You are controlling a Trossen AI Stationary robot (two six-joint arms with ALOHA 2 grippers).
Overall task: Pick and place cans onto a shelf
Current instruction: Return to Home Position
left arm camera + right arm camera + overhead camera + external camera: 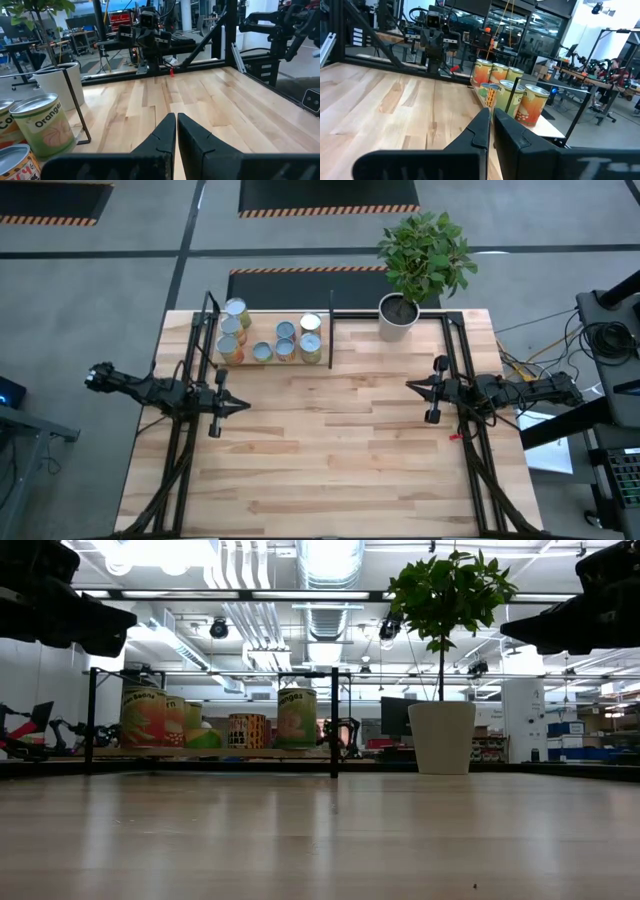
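Note:
Several cans (270,337) stand upright on the light-wood shelf (222,360) at the table's far left, inside its black posts and left of the divider bar (330,330). They also show in the low view (220,722), the left wrist view (42,125) and the right wrist view (512,92). My left gripper (245,406) hovers shut and empty over the table's left side, near the shelf's front; its closed fingertips show in its wrist view (176,120). My right gripper (410,386) hovers shut and empty at the right; it also shows in its wrist view (490,114).
A white pot with a green plant (398,315) stands at the far edge, right of the shelf. Black frame rails (465,380) run along the table's left and right sides. Bare wooden tabletop (330,440) lies between the two arms.

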